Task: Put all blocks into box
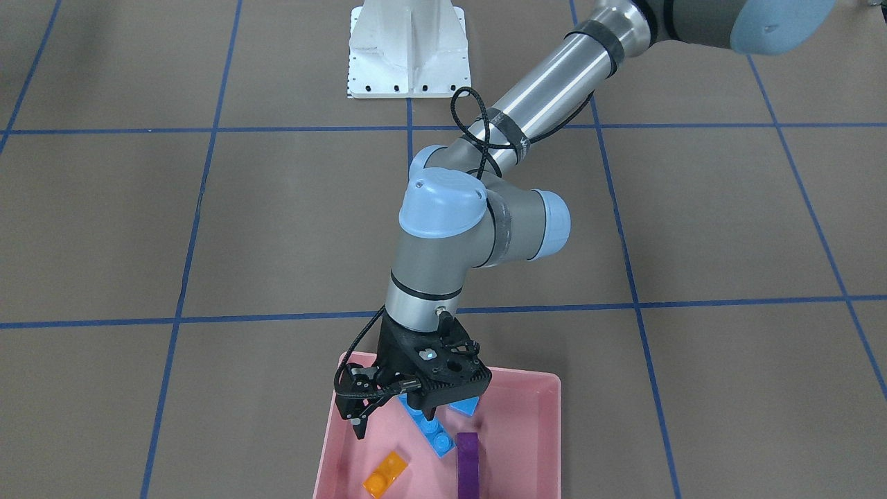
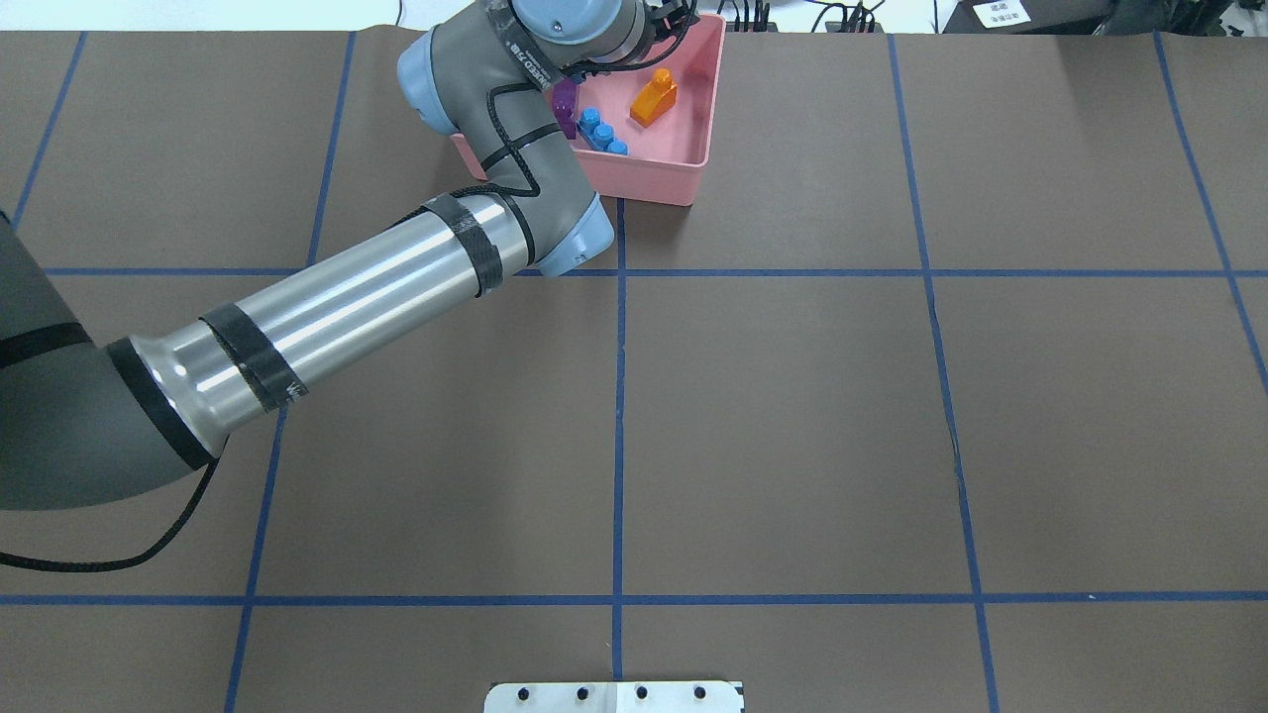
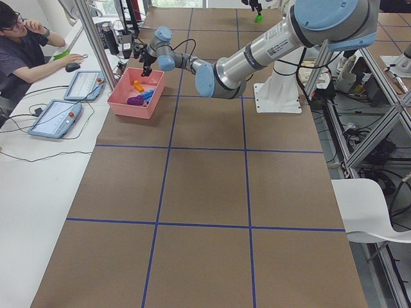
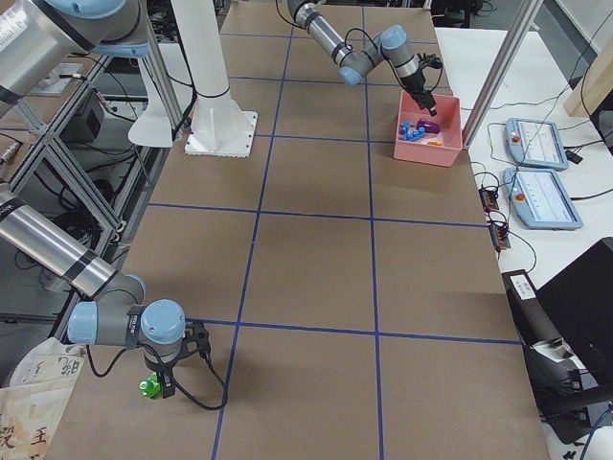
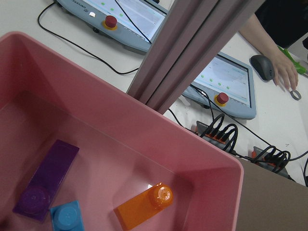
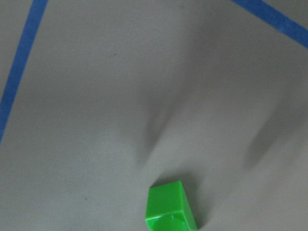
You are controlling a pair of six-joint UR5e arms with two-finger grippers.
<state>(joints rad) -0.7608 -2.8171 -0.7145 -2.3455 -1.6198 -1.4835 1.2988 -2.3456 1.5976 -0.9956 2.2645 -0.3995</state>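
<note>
The pink box (image 1: 527, 416) holds an orange block (image 1: 385, 474), a long blue block (image 1: 433, 435), a short blue block (image 1: 466, 407) and a purple block (image 1: 469, 463). My left gripper (image 1: 395, 419) hangs open over the box's near-robot side with nothing between its fingers. The left wrist view looks down on the purple block (image 5: 45, 179), a blue block (image 5: 67, 219) and the orange block (image 5: 144, 207). Far off, the green block (image 4: 148, 386) lies on the table beside my right gripper (image 4: 165, 381); that gripper is open. The right wrist view shows the green block (image 6: 168, 208) but no fingers.
The white pedestal base (image 1: 409, 55) stands mid-table by the robot. Beyond the box, a metal post (image 5: 192, 53), teach pendants (image 4: 541, 144) and cables sit on a white desk. A person (image 3: 19, 48) sits there with a hand beside a mouse (image 5: 284, 72).
</note>
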